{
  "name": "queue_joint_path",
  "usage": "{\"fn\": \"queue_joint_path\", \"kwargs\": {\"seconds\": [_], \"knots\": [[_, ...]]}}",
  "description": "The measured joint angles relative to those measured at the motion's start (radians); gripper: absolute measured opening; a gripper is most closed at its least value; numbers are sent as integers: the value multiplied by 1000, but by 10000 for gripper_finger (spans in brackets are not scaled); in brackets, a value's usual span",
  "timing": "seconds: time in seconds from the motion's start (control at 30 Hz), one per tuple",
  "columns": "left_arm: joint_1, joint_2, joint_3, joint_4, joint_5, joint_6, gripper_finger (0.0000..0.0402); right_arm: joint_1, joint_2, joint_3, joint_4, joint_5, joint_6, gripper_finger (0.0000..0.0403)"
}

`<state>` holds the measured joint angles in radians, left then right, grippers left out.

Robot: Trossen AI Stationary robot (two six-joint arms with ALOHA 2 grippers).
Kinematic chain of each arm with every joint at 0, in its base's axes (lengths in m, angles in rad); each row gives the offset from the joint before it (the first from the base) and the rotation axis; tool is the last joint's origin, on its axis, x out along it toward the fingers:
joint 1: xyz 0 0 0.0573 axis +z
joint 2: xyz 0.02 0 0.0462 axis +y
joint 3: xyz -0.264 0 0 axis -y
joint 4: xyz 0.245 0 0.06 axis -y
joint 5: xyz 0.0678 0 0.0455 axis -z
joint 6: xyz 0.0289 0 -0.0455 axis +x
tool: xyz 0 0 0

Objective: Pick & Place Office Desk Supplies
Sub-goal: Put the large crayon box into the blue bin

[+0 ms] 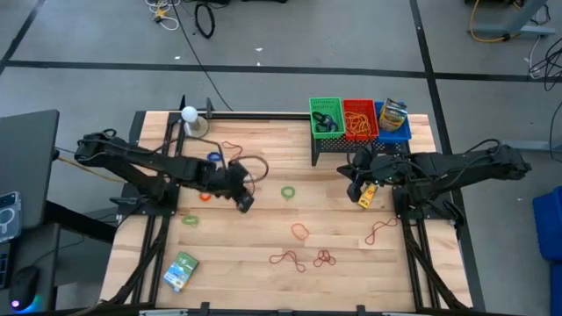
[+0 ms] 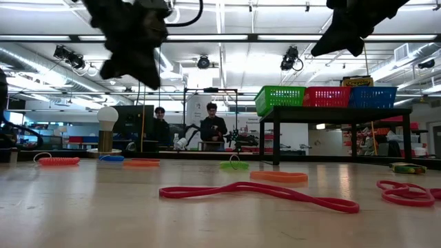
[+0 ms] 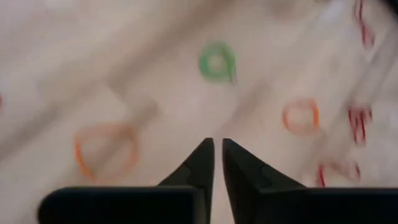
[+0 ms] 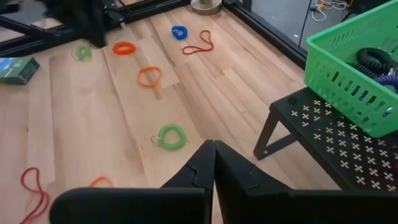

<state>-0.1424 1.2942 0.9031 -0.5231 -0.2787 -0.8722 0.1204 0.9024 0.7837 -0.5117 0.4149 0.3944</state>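
Rubber-band loops and rings lie flat over the wooden table: a green ring, orange rings, and red loops near the near edge. A green-blue packet lies at the near left. A yellow box stands in the blue basket. A small yellow item lies on the table just beside my right gripper, which hovers shut and holds nothing. My left gripper hovers shut and empty, left of the green ring.
Green, red and blue baskets sit on a black stand at the far right. A white ball on a metal base stands far left. People stand in the room behind. Bare wood lies between the arms.
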Motion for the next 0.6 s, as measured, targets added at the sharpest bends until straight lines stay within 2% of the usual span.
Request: {"fn": "queue_joint_path", "kwargs": {"seconds": [0.2, 0.6], "knots": [[-144, 37, 0, -154, 88, -223, 96, 0, 0, 0, 0, -16, -26, 15], [-440, 174, -1, -191, 343, -704, 201, 0, 0, 0, -3, -73, -141, 15]]}}
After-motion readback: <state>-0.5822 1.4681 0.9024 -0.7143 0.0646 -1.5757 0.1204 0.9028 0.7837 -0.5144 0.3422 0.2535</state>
